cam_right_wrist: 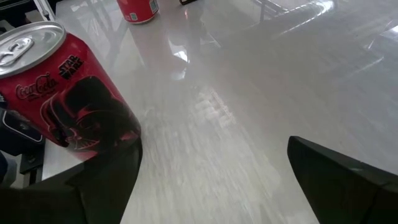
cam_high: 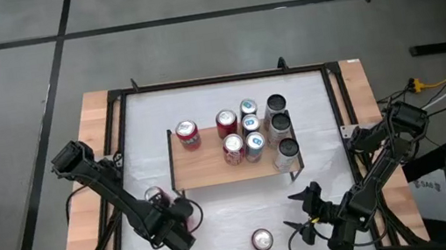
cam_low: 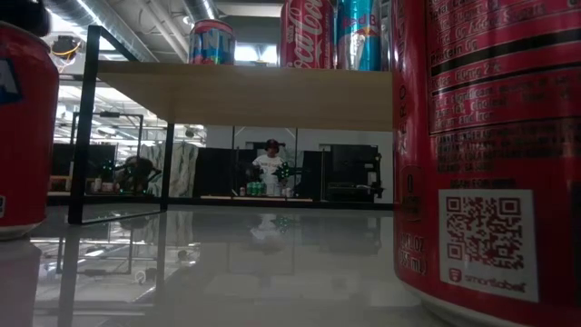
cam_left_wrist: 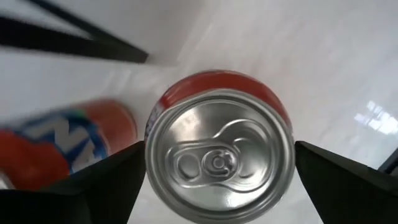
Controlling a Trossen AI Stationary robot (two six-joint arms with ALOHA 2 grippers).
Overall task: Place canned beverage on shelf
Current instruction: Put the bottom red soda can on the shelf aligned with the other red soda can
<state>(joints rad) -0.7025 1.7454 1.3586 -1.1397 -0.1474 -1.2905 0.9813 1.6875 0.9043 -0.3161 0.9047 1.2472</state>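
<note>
The shelf (cam_high: pixel 233 161), a wooden board on thin black legs, stands mid-table with several cans (cam_high: pixel 250 130) upright on it. My left gripper (cam_left_wrist: pixel 217 163) points down, open, over an orange-red can (cam_left_wrist: pixel 217 146) standing upright on the white tabletop near the left (cam_high: pixel 155 195). Its fingers stand either side of the can's top, and I see no touch. My right gripper (cam_right_wrist: pixel 214 155) is open near the front right (cam_high: pixel 301 213). A red Coca-Cola can (cam_right_wrist: pixel 62 93) stands upright just outside its fingers, near the front edge (cam_high: pixel 262 241).
A black frame (cam_high: pixel 121 122) borders the white tabletop. In the low view, the red can (cam_low: pixel 481 145) fills the right side, another can (cam_low: pixel 18 118) the left, and the shelf board (cam_low: pixel 245 95) spans above. An orange, blue-lettered can stands beside the left can.
</note>
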